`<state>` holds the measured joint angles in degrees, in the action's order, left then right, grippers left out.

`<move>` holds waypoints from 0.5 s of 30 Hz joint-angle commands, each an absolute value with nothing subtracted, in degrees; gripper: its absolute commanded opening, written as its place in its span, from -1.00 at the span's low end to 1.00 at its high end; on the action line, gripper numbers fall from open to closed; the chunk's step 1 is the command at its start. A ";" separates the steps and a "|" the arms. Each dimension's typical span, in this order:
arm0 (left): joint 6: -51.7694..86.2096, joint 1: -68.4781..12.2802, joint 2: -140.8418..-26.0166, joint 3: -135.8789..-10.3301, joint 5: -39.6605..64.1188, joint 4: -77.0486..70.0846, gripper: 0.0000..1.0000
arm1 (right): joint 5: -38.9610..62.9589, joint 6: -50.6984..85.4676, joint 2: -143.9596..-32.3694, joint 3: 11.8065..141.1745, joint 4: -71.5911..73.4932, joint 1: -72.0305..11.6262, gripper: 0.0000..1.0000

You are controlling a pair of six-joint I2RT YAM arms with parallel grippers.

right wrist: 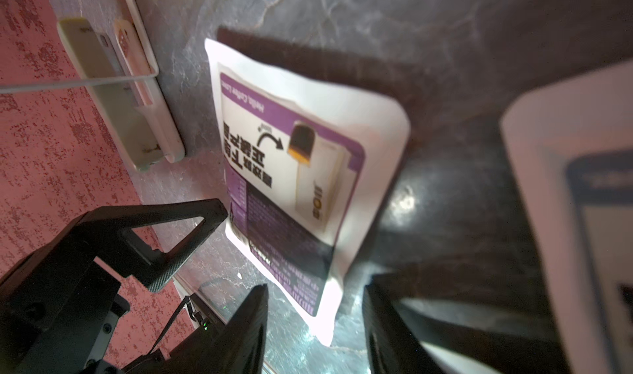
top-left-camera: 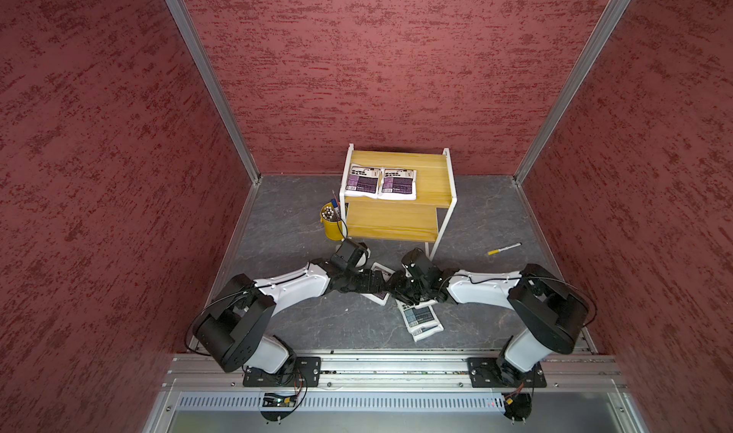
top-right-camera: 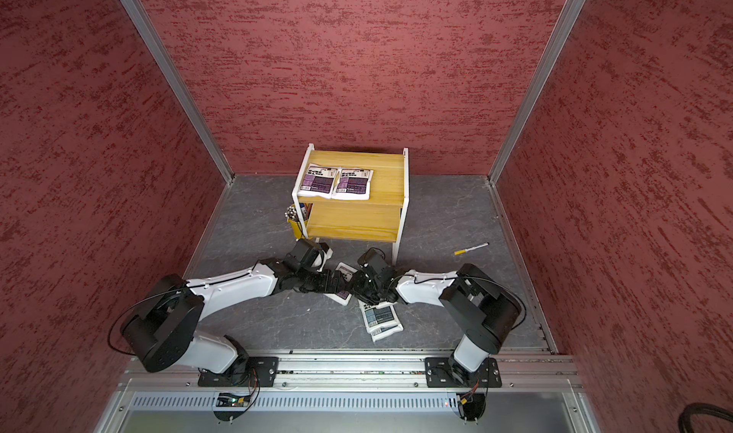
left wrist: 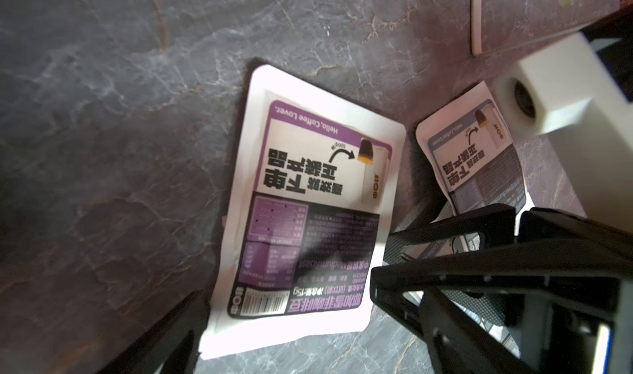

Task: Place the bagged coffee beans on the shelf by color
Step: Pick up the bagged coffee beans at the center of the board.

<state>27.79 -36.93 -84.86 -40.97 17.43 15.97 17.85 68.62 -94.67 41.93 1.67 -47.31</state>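
Left gripper [left wrist: 287, 288] spread wide over the third purple bag [left wrist: 308, 183] on the floor [left wrist: 102, 115], right gripper [right wrist: 315, 286] closing at its edge. Two purple bags [top-left-camera: 361, 182] sit atop the shelf [top-left-camera: 432, 181]; likely next — a pinch and lift.

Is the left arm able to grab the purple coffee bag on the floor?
Probably yes: the left gripper is open with the purple bag lying between its fingers, though the right gripper crowds close.

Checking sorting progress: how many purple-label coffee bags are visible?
3. Two purple bags side by side on the shelf top; the third on the floor before it.
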 commanded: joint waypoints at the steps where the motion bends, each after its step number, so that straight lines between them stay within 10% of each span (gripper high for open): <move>1: 27.02 -37.53 -87.56 -42.49 18.72 15.00 1.00 | 16.25 67.81 -98.51 42.33 1.81 -47.61 -0.01; 15: 26.14 -37.60 -90.86 -43.33 25.68 13.95 0.99 | 20.44 69.47 -103.59 41.13 15.36 -47.49 -0.11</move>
<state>27.66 -34.81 -87.88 -43.09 18.09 15.38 18.81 69.67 -98.28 42.33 9.04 -45.74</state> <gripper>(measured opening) 0.996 0.442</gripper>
